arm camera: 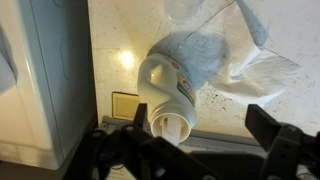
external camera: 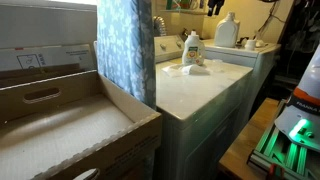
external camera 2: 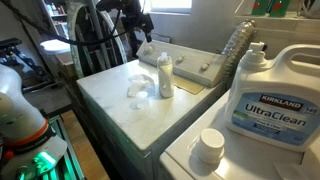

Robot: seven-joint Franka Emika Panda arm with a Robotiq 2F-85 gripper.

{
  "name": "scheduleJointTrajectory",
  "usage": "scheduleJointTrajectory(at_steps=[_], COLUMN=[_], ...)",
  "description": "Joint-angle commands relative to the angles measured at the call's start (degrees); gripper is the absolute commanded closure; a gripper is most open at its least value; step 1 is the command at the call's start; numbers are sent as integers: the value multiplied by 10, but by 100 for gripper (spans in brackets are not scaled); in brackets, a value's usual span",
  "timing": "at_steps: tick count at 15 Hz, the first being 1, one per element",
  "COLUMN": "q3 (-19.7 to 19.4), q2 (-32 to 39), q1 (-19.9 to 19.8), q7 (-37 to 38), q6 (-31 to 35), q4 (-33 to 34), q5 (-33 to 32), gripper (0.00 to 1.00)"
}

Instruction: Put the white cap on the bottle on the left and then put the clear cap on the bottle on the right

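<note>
A small white bottle with a label (external camera 2: 165, 75) (external camera: 192, 48) stands uncapped on the washer top (external camera 2: 115, 110). In the wrist view I look down at this bottle (arm camera: 175, 85); its open neck sits just inside one finger (arm camera: 135, 120). My gripper (arm camera: 200, 125) is open above it and holds nothing. The big Kirkland jug (external camera 2: 270, 95) (external camera: 227, 30) stands on the neighbouring machine, with the white cap (external camera 2: 210, 146) lying on that machine in front of it. A pale translucent thing (external camera 2: 137, 88) (arm camera: 240, 50) lies beside the small bottle; whether it is the clear cap I cannot tell.
A small white scrap (external camera 2: 137, 105) lies on the washer top. The washer's control panel (external camera 2: 195, 68) rises behind the bottle. A blue curtain (external camera: 125, 50) and cardboard boxes (external camera: 60, 120) stand beside the washer. The robot base (external camera 2: 20, 110) glows green below.
</note>
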Motion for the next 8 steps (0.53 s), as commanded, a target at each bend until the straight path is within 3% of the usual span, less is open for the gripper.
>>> scheduleJointTrajectory(at_steps=[1, 3, 8], q3=[1, 0, -29], q2=[1, 1, 55], q1=[-2, -5, -89], q7=[0, 2, 88], q6=[-1, -7, 41], q4=[1, -1, -24], q5=[1, -3, -103], gripper=[0, 0, 0])
